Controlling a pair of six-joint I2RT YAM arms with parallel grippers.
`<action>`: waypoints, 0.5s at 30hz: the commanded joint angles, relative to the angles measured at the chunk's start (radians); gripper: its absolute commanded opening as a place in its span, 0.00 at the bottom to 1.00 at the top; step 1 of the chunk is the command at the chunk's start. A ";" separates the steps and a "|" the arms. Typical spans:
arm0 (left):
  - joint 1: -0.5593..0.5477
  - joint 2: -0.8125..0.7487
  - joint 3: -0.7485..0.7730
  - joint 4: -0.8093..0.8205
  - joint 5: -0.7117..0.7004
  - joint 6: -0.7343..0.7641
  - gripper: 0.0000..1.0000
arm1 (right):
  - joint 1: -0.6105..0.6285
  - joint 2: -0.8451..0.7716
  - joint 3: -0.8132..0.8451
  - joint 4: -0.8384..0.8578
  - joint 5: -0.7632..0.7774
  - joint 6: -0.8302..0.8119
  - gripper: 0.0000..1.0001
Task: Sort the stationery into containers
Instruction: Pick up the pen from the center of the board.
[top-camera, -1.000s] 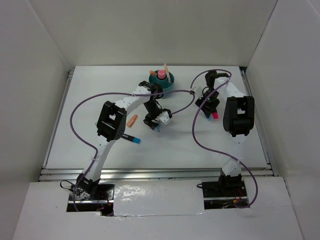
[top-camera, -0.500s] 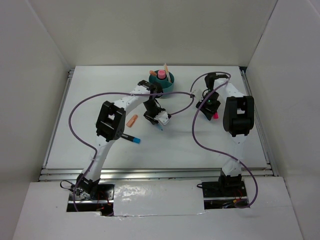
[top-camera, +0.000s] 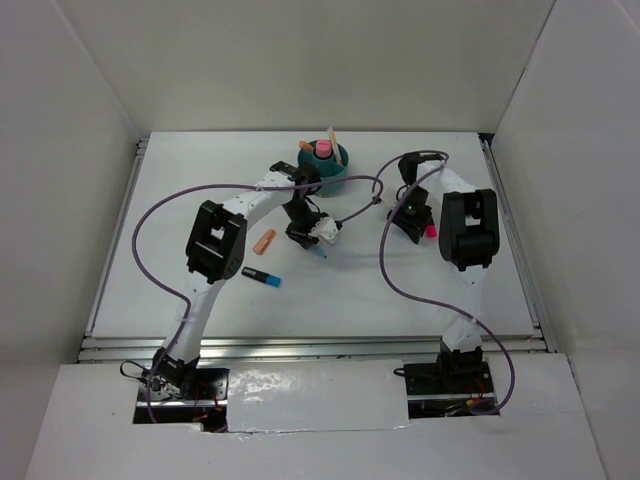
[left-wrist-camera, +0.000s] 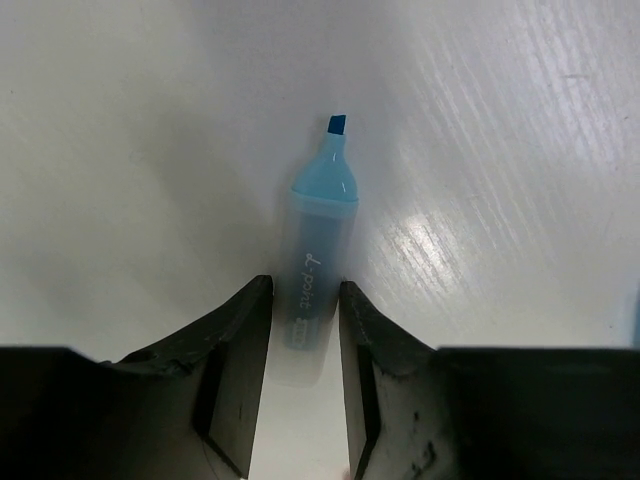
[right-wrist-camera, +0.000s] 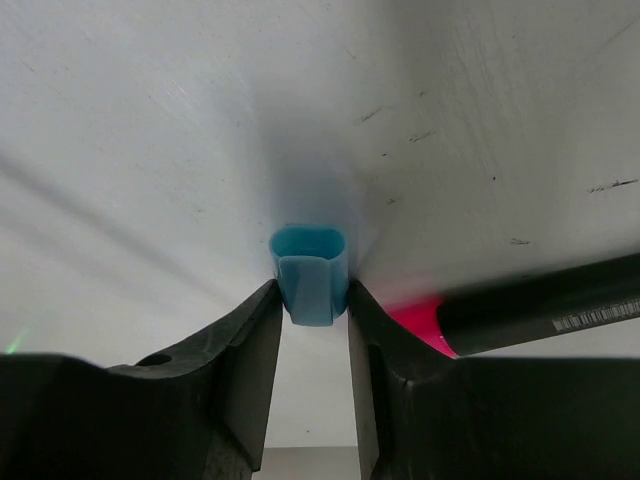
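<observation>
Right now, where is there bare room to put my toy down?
Bare: the far left corner, between the teal cup and the table's left edge, and the near strip in front of the black marker. Crowded: the middle, where the left end effector grips a blue highlighter and the right end effector a blue cap.

White table (top-camera: 400, 290) inside pale off-white walls (top-camera: 90, 120). The left arm (top-camera: 250, 205) and right arm (top-camera: 468, 290) are white with black joints and trail purple cables (top-camera: 138, 235). The organizer cup (top-camera: 339, 172) is teal, with a pink piece (top-camera: 323, 148) and an orange pen (top-camera: 332, 137) in it. An orange stub (top-camera: 264, 241). A black marker with a blue end (top-camera: 262, 276). The left gripper (left-wrist-camera: 303, 290) is matte black, on a translucent light blue highlighter (left-wrist-camera: 320, 260) with a darker blue tip and white lettering. The right gripper (right-wrist-camera: 312, 290), also black, is on a sky-blue cap (right-wrist-camera: 310, 268). A black marker with a bright pink end (right-wrist-camera: 540, 305) carries small white print.
</observation>
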 joint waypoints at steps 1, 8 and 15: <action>0.014 0.014 -0.068 0.007 0.007 -0.063 0.45 | 0.010 -0.005 -0.043 0.041 -0.006 -0.015 0.39; 0.024 -0.040 -0.140 0.046 0.052 -0.100 0.41 | 0.006 -0.005 -0.060 0.086 -0.001 -0.012 0.29; 0.043 -0.146 -0.238 0.231 0.147 -0.236 0.28 | 0.015 -0.049 0.032 -0.031 -0.159 0.030 0.15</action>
